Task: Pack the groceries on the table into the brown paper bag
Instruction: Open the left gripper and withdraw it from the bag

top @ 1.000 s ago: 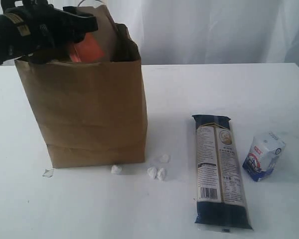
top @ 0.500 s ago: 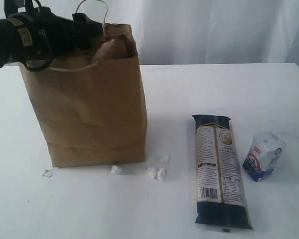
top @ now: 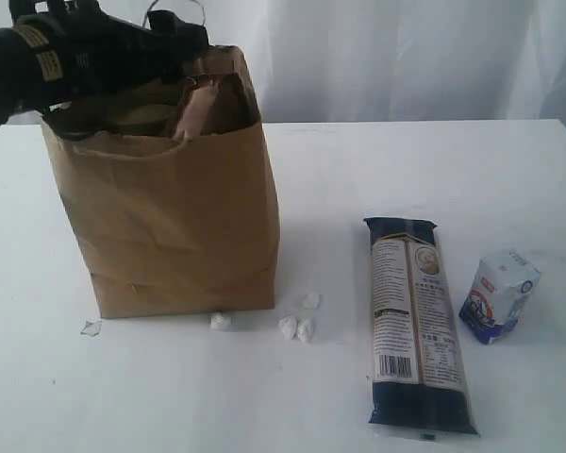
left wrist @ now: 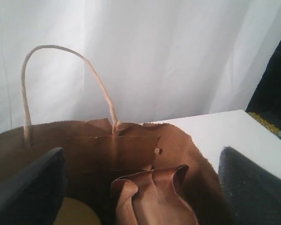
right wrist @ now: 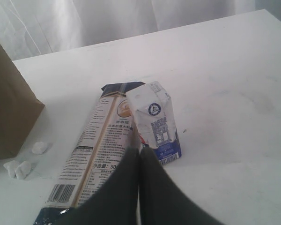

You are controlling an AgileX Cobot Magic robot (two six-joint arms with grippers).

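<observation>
Left pincer [top: 179,38] hangs over the brown paper bag's [top: 170,208] mouth, jaws wide and empty, the brown-red pouch [top: 193,109] standing inside at its six o'clock. Right pincer [right wrist: 139,164] is pinched shut above the table [top: 406,160], the small white-blue carton [right wrist: 154,122] and long dark-blue packet [right wrist: 100,145] lying near its tips.

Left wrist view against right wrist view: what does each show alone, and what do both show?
Only left wrist: the inside of the brown paper bag, its twine handle, a brown-red pouch inside, the open left gripper. Only right wrist: the long dark-blue packet, the small white-blue carton, white crumbs, the shut right gripper. Both: the bag, the white table, the white curtain.
</observation>
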